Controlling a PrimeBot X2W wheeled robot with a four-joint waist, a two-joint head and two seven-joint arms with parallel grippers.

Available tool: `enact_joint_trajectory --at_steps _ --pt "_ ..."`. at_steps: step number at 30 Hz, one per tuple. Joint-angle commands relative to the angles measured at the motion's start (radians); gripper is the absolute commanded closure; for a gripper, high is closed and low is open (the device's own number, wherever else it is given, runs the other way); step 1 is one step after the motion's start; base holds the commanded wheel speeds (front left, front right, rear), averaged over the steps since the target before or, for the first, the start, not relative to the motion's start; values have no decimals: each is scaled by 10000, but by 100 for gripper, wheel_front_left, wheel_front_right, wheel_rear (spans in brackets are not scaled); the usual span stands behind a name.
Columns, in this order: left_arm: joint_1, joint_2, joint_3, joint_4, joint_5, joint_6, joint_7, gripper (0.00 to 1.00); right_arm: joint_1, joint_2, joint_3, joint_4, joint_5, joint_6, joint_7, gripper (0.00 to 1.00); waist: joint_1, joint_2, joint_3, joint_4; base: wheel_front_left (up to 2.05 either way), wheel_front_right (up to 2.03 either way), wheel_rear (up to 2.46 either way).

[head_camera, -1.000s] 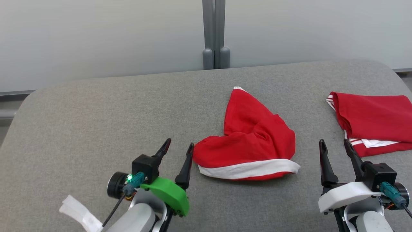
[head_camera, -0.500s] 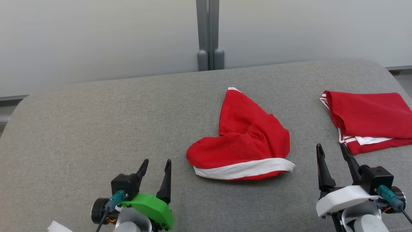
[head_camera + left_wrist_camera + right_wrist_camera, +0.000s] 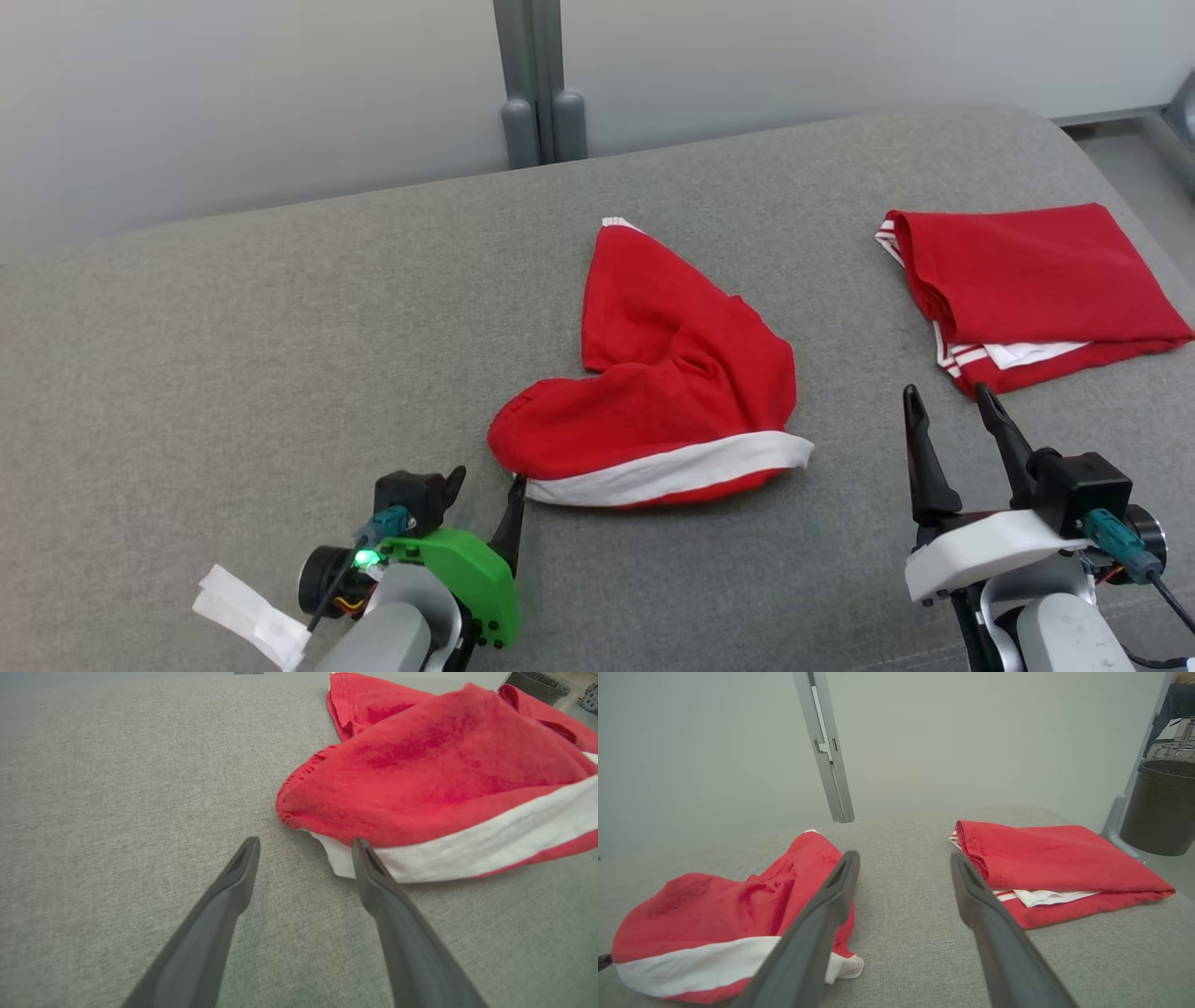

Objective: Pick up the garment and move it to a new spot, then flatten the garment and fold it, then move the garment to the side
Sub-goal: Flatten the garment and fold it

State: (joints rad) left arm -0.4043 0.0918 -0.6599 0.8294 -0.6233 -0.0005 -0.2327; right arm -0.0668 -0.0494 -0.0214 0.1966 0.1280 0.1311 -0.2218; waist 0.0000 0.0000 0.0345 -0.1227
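Observation:
A crumpled red garment (image 3: pixel 672 392) with a white band along its near edge lies in the middle of the grey padded surface (image 3: pixel 233 355). My left gripper (image 3: pixel 487 481) is open and low at the garment's near left end. In the left wrist view the left gripper (image 3: pixel 304 842) has one fingertip (image 3: pixel 362 851) at the corner of the garment's (image 3: pixel 444 779) white band, with nothing between the fingers. To the garment's right, my right gripper (image 3: pixel 945 397) stands open and empty. The right gripper (image 3: pixel 904 856) points at bare surface, with the garment (image 3: pixel 714 905) to its left.
A second red garment (image 3: pixel 1027 280), folded, with white striped trim, lies at the surface's far right (image 3: pixel 1055 858). A grey post (image 3: pixel 537 84) stands behind the surface against the pale wall. A dark bin (image 3: pixel 1162 807) stands off the right end. A white tag (image 3: pixel 247 616) hangs from my left arm.
The head camera has turned, shifting the whole picture left. My left gripper, drawn back from the garment half a second ago, is again at its near left end. The right gripper holds its place.

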Motion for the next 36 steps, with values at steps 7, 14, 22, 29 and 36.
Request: enact_joint_trajectory --at_steps 7,14,22,29,36 --pt "-939 -201 61 1141 -135 -312 -215 0 -245 -19 89 -73 -62 -9 15 0 0 0 679 -731 0 0 0" --pt "-1512 -306 55 2031 -245 -494 -250 0 -360 -21 191 -17 -7 -9 -41 0 0 0 917 -1046 0 0 0" --pt "-1510 -335 366 1495 20 -196 -327 100 -129 -19 -30 86 -57 -9 -110 0 0 0 683 -863 0 0 0" --pt "-740 36 1083 374 455 387 -310 100 -2 -22 -102 183 67 -9 -177 0 0 0 364 -182 0 0 0" --pt "-49 251 1418 89 416 789 -312 100 -59 -22 -123 270 151 -9 -235 0 0 0 386 344 0 0 0"
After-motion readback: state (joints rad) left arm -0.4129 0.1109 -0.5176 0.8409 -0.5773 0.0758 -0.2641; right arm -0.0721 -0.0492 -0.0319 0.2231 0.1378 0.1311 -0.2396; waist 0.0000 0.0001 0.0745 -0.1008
